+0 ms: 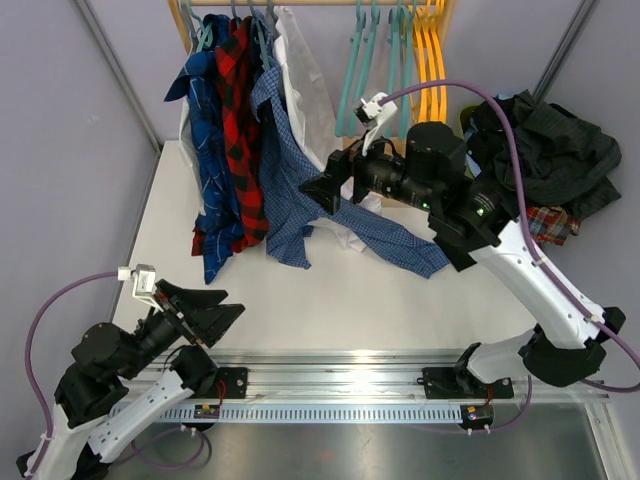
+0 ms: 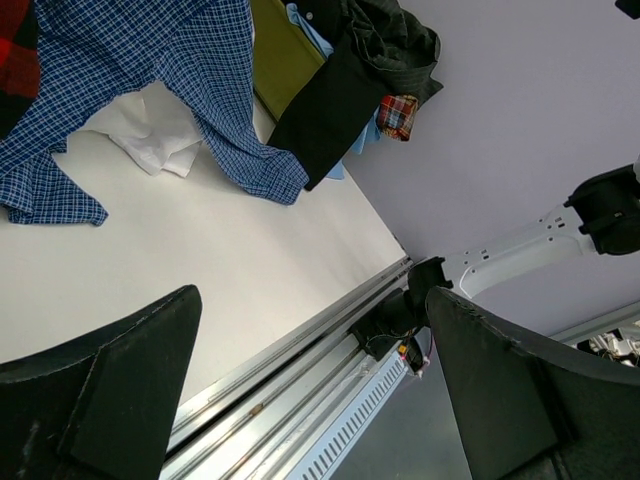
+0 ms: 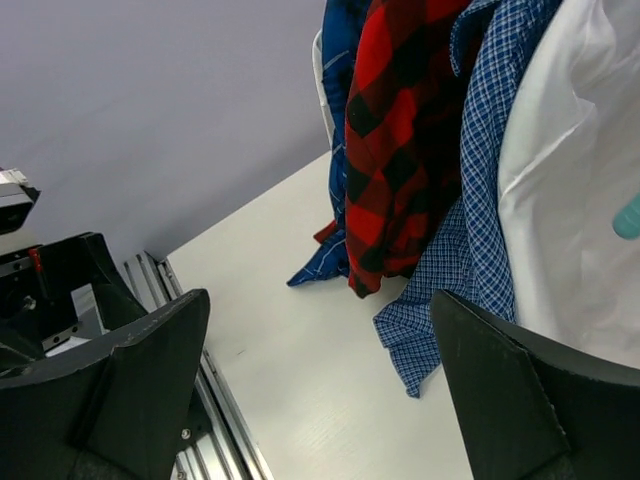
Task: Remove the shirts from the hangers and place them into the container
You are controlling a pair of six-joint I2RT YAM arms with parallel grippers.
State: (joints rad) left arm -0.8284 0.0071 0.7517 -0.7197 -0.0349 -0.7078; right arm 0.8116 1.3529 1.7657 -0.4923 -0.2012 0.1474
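Right gripper [image 1: 322, 192], spread wide beside the blue check shirt [image 1: 283, 150], should pinch its shoulder cloth high. Left gripper [image 1: 215, 312] sits spread, well below that shirt.

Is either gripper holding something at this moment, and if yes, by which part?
Nothing is held. The left gripper stands open and empty. The right gripper is open before the hanging shirts, with no cloth between its jaws.
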